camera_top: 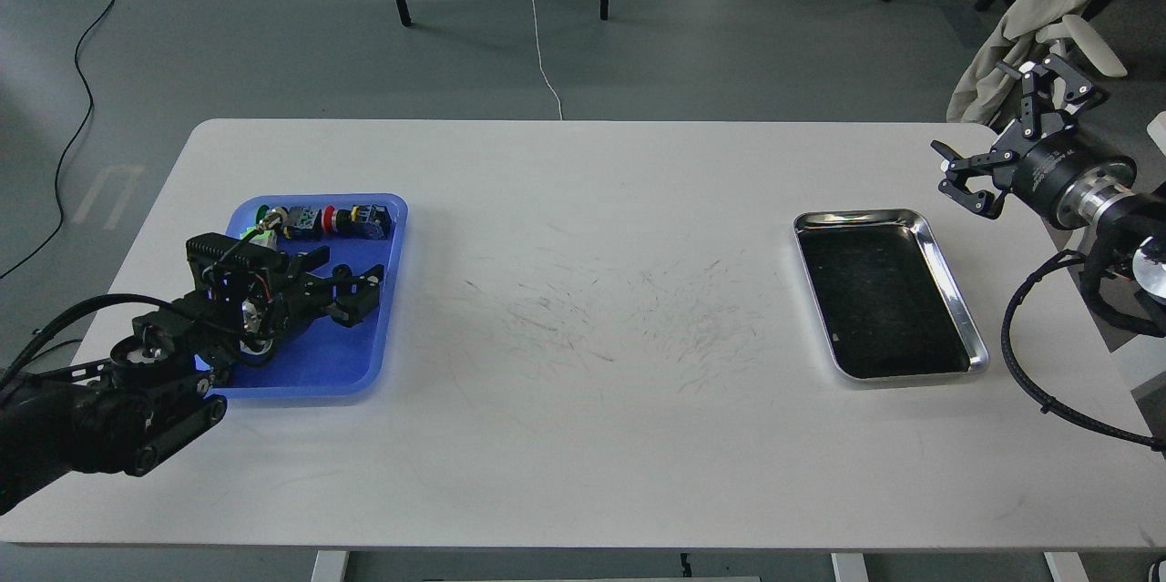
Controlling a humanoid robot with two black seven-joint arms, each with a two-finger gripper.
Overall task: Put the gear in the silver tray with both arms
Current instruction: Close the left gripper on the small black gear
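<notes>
A white table (583,436) fills the view from above, its middle scuffed with fine dark scratches. At about nine o'clock sits a blue plastic tray (360,363) holding a row of small parts along its far edge — push-buttons or switches in red, green and black (332,219). The left arm reaches in from eight o'clock, and the left gripper (351,291) hangs low over the tray's middle. Its dark fingers blur into the arm, but they are parted. A small silvery round piece (248,316) shows under the wrist, perhaps the gear, though it is too small to be sure.

At about three o'clock, well apart from the blue tray, lies the silver tray (961,304), its dark floor bare — nothing delivered yet. The right gripper (1002,140) waits at two o'clock, raised beyond the table's far right corner, fingers spread wide and holding nothing. It seems parked there to receive a hand-over, since the trays sit too far apart for one arm to serve both.
</notes>
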